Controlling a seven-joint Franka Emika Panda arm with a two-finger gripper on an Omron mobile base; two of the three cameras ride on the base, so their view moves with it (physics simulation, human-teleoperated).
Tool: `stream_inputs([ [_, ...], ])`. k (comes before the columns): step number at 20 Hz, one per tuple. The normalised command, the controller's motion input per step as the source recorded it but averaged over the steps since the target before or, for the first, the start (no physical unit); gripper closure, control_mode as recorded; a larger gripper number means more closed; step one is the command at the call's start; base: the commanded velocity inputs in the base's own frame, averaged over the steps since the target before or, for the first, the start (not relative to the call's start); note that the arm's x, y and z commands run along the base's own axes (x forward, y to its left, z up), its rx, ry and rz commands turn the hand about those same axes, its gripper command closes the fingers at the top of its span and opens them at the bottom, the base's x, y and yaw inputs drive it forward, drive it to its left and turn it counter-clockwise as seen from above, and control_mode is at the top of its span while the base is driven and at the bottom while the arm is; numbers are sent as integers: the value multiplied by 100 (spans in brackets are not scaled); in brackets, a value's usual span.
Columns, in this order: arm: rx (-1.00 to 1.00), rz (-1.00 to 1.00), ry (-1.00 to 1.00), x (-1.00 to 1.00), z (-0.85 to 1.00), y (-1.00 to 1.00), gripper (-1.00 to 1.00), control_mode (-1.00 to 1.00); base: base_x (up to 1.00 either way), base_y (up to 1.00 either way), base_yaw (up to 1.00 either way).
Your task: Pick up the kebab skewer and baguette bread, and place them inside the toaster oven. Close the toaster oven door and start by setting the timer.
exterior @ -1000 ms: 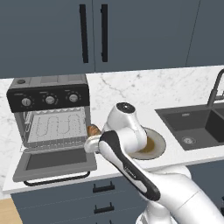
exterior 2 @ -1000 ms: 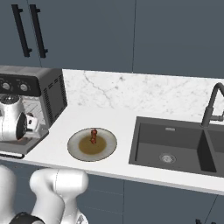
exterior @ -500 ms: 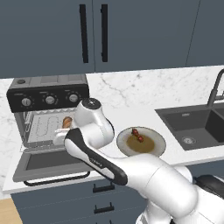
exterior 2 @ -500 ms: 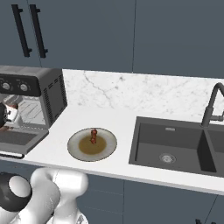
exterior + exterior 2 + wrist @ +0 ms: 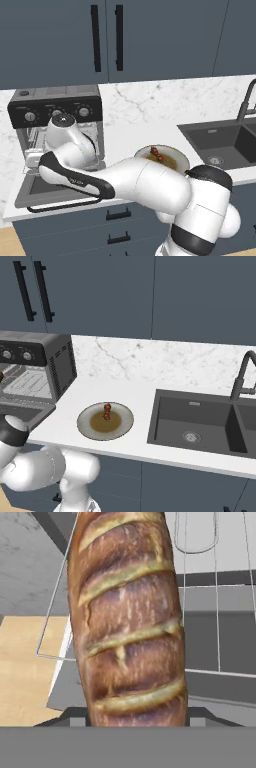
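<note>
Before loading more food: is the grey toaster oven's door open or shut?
Open. The grey-framed glass door lies folded down flat before the toaster oven, and the wire rack inside shows.

Kitchen: marble counter [image 5: 125, 386], sink [image 5: 200, 426], toaster oven [image 5: 55, 115].

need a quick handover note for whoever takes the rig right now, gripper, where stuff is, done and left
Gripper: shut on the baguette bread, held at the open toaster oven, over its wire rack.
Kebab skewer: on the plate, on the counter between oven and sink.
Toaster oven door: folded down, open.
Done: bread picked up and carried to the oven.
Left: release the bread on the rack, fetch the skewer and put it in, close the door, set the timer knob.
</note>
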Motion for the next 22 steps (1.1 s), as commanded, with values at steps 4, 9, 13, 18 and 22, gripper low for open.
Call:
stream_inputs([
  [4, 0, -4, 0, 42, -36, 4, 100, -100, 0, 0, 0],
  [9, 0, -1, 0, 40, -12, 4, 100, -100, 0, 0, 0],
  [13, 0, 0, 2, 18, -24, 8, 100, -100, 0, 0, 0],
  [18, 0, 0, 5, 30, -33, 12, 100, -100, 0, 0, 0],
  [22, 0, 0, 2, 49, -5, 0, 100, -100, 0, 0, 0],
])
